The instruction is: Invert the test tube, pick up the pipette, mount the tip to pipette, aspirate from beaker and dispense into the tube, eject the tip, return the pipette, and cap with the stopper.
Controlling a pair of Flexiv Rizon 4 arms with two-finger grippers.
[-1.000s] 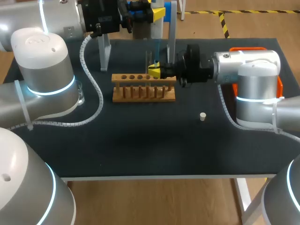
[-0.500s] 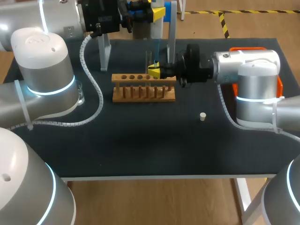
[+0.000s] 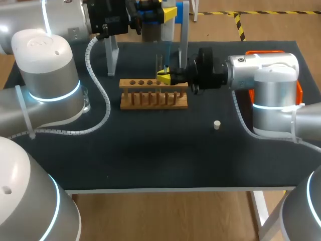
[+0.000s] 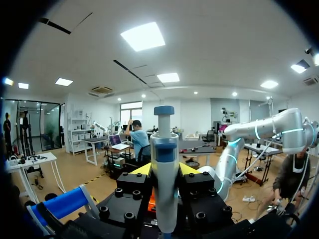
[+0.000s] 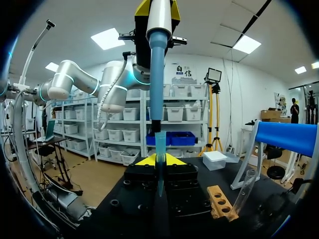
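My left gripper (image 3: 168,14) is shut on the white and blue pipette (image 4: 164,169), held upright above the back of the wooden rack (image 3: 154,93). Its long blue shaft (image 5: 157,84) points down at a small blue pipette tip. That tip is pinched upright by my right gripper (image 3: 164,76), just behind the rack. In the right wrist view a clear tube (image 5: 244,191) leans in the rack (image 5: 219,201) beside the gripper. A small white stopper (image 3: 216,124) lies on the black mat to the right of the rack. A glass beaker (image 3: 86,102) shows partly behind my left arm.
The pipette stand's grey posts (image 3: 183,30) rise at the table's back, close behind both grippers. An orange tray (image 3: 299,93) sits at the right edge, largely hidden by my right arm. My left arm's cable (image 3: 103,115) loops across the mat left of the rack.
The pipette's blue shaft has stayed at the same height above the held tip. Both grippers keep their grip and the arms have hardly moved.
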